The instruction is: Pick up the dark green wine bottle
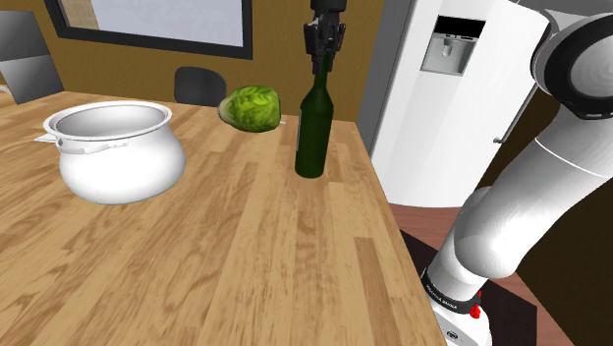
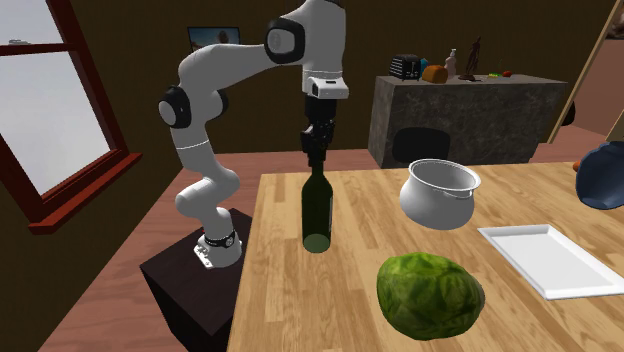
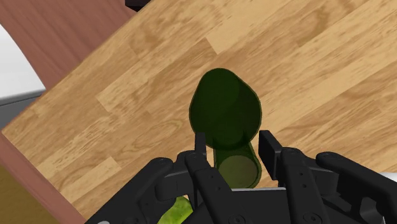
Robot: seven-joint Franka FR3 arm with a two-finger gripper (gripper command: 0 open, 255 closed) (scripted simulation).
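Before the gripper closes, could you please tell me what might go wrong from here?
1. The gripper straddles only the very top of the dark green bottle, at its neck. A grasp that high may let the tall bottle swing or slip.
2. The bottle stands near the edge of the wooden table, so an off-centre nudge from one finger could tip it over that side.

Wine bottle (image 1: 314,133): we find it standing on the table (image 1: 196,256), near its stand-side edge.
Pot (image 1: 113,152): on the table, well to the shoulder view's left of the bottle.
Cabbage (image 1: 250,106): we see it farther back, between them.
Gripper (image 1: 325,61): straight above the bottle's neck.
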